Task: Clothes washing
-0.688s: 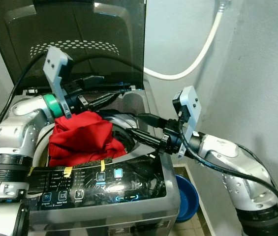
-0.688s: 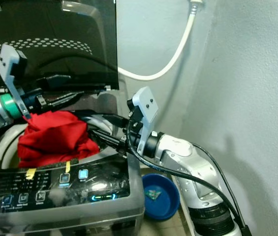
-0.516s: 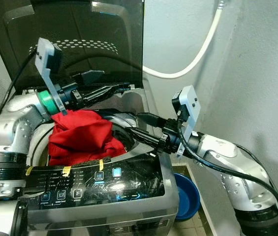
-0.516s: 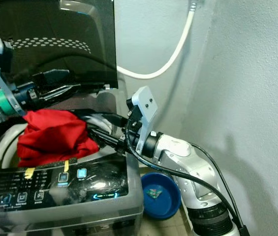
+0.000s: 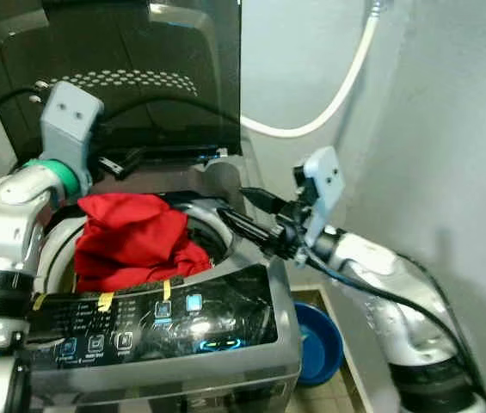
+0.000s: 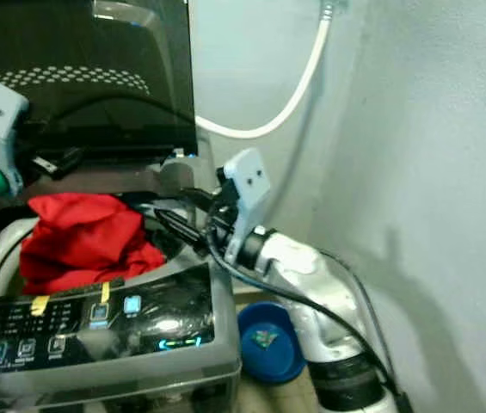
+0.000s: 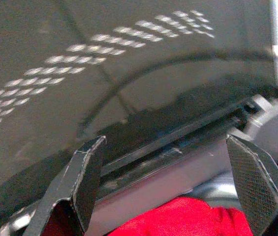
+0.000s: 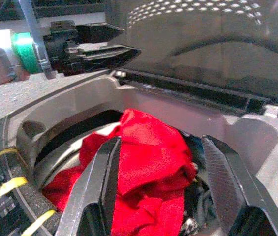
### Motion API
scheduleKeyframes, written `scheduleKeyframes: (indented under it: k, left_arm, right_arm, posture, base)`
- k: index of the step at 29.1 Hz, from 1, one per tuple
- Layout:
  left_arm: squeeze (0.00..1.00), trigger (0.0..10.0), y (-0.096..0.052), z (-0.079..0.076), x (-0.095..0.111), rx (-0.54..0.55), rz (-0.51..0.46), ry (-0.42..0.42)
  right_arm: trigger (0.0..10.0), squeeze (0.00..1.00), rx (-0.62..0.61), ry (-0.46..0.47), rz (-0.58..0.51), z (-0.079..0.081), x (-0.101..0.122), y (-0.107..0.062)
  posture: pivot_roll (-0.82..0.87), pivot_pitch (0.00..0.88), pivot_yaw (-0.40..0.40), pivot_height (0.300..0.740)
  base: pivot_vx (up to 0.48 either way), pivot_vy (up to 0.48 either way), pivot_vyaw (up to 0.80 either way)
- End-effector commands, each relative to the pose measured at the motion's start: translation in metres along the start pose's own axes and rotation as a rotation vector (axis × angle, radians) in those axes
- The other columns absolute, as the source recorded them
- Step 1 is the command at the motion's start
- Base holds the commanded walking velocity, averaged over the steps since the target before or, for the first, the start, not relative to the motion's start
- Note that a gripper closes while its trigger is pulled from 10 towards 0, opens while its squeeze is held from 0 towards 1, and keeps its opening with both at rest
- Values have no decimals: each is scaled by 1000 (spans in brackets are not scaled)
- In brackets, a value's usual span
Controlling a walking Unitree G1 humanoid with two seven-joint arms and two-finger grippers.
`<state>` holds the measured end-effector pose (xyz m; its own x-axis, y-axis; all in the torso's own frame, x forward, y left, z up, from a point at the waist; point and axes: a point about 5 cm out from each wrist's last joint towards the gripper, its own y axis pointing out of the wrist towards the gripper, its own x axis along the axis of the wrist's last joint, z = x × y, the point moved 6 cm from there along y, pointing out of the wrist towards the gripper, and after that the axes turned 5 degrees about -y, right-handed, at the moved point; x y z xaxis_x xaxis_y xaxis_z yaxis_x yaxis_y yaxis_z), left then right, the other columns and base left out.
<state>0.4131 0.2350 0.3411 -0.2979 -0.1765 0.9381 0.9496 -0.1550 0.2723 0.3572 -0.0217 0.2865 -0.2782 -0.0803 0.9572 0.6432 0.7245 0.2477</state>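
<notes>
A red garment [image 5: 135, 241] lies heaped in the mouth of the top-loading washing machine [image 5: 225, 344], bulging above the drum rim. My left gripper [image 5: 126, 160] hovers behind and above the heap, close to the lid hinge, open with nothing between its fingers [image 7: 87, 172]. From the right side of the tub my right gripper [image 5: 232, 204] points at the garment [image 8: 148, 162], a little above it, open and holding nothing. The right wrist view also catches the left gripper [image 8: 104, 42] across the tub.
The dark lid [image 5: 139, 52] stands upright behind the tub. A lit control panel [image 5: 139, 318] runs along the machine's front. A white hose [image 5: 329, 103] crosses the wall, which is close on the right. A blue basin [image 5: 320, 344] sits on the floor beside the machine.
My left gripper has drawn back from over the garment toward the back left of the tub. The right gripper has risen slightly. The camera shifted; the garment lies as before.
</notes>
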Motion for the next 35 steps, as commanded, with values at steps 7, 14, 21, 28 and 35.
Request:
scheduleKeyframes:
  k: [7, 14, 21, 28, 35]
  left_arm:
    - [0, 10000, -28, -10, -6, 141, -20, -8]
    - [0, 10000, -33, -32, 4, 106, -65, -75]
    - [0, 10000, -39, -36, -2, 151, -33, -99]
    - [0, 10000, -43, -32, 1, 259, -67, -91]
    - [0, 10000, -43, -44, -2, 219, -53, -85]
  right_arm:
    - [10000, 0, -153, -16, 18, -24, -14, 5]
    - [10000, 0, -224, -24, 8, -43, -15, 3]
    - [10000, 0, -251, -7, 17, -48, -25, -2]
    - [10000, 0, -297, 90, -16, -57, -27, -5]
    - [10000, 0, -265, 93, -40, -49, -25, -1]
  posture:
    - [60, 21, -93, 740]
    - [37, 14, -98, 740]
    - [37, 12, -112, 740]
    - [44, 7, -123, 740]
    - [48, 0, -94, 740]
  base:
    - [0, 0, 0]
    - [0, 0, 0]
    - [0, 0, 0]
    - [0, 0, 0]
    - [0, 0, 0]
